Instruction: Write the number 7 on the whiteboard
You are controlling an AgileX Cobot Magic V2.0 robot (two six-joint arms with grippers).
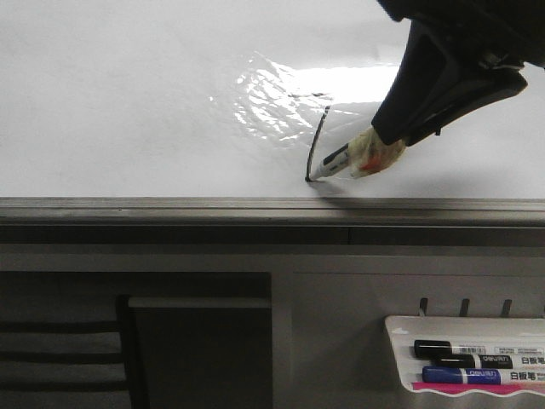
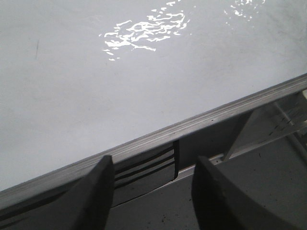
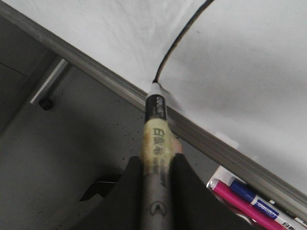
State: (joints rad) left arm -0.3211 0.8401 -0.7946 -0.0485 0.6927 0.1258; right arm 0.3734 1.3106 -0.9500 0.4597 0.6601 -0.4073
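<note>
Spare markers (image 1: 464, 361) lie in a small tray (image 1: 400, 328) below the whiteboard (image 1: 128, 111), where the right pincer (image 1: 387, 136), clamped on a marker (image 1: 336, 162), touches its tip to the foot of the number 7 (image 1: 318, 136), while the left pincer (image 2: 152, 179) hangs apart

One whiteboard (image 1: 128, 102) fills the top of the frame, carrying one drawn number 7 (image 1: 318, 136). One marker (image 1: 336, 162) is on the board. In one small tray (image 1: 400, 328) at lower right lie four more markers: two black, one blue, one pink.
</note>
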